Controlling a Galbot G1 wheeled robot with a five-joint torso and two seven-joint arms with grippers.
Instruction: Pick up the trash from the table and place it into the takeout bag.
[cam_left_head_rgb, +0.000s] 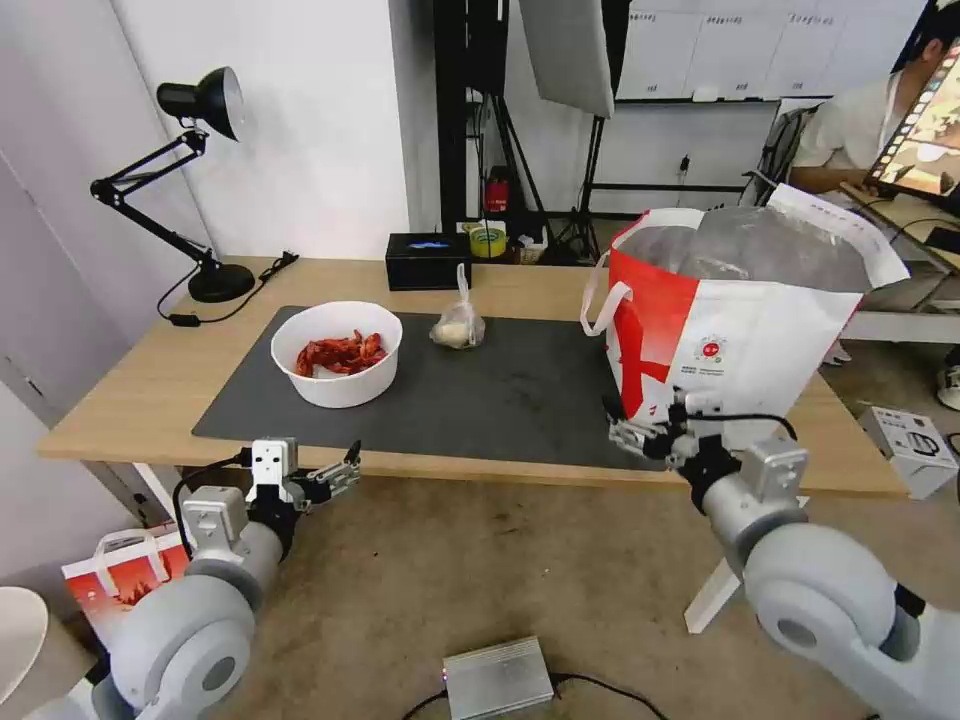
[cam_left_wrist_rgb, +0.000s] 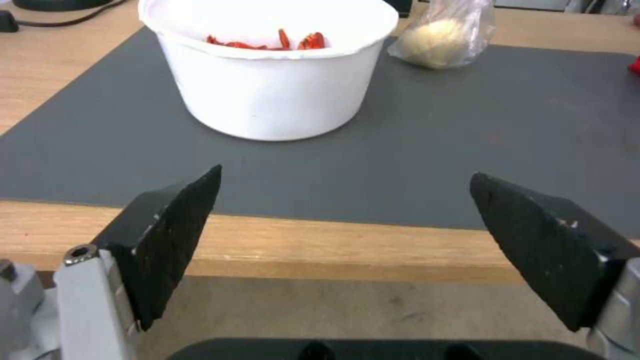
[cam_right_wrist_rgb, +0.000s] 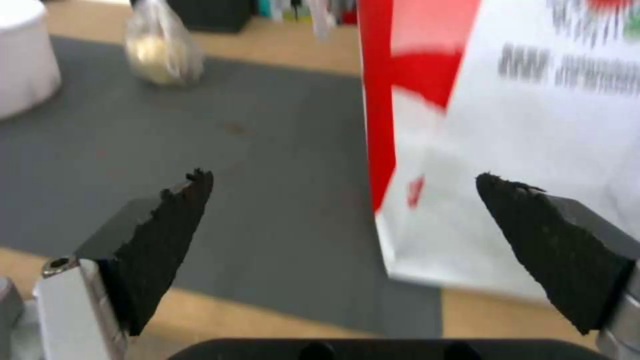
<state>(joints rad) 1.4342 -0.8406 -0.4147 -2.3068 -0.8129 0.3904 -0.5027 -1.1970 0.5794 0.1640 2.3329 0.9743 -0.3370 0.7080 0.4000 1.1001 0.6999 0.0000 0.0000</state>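
On the dark grey mat (cam_left_head_rgb: 520, 385), the white bowl of crayfish shells (cam_left_head_rgb: 337, 353) sits near the mat's left end, the small knotted clear bag (cam_left_head_rgb: 458, 326) by its far edge. The takeout bag (cam_left_head_rgb: 735, 330) fills the tabletop's (cam_left_head_rgb: 130, 385) right end. Left gripper (cam_left_head_rgb: 340, 472) and right gripper (cam_left_head_rgb: 625, 432) hover spread, empty, at the near edge. A black box (cam_left_head_rgb: 428, 260) stands at the far edge.

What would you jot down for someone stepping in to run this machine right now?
Left pincer: open, empty, at the table's near edge, facing the bowl.
Right pincer: open, empty, at the near edge beside the bag's front corner.
On the mat: bowl of red shells, and the knotted bag behind it to its right.
The bag stands open at the mat's right end; what is inside cannot be told.
Done: neither piece lifted yet.
Left: bowl and knotted bag both go into the bag.
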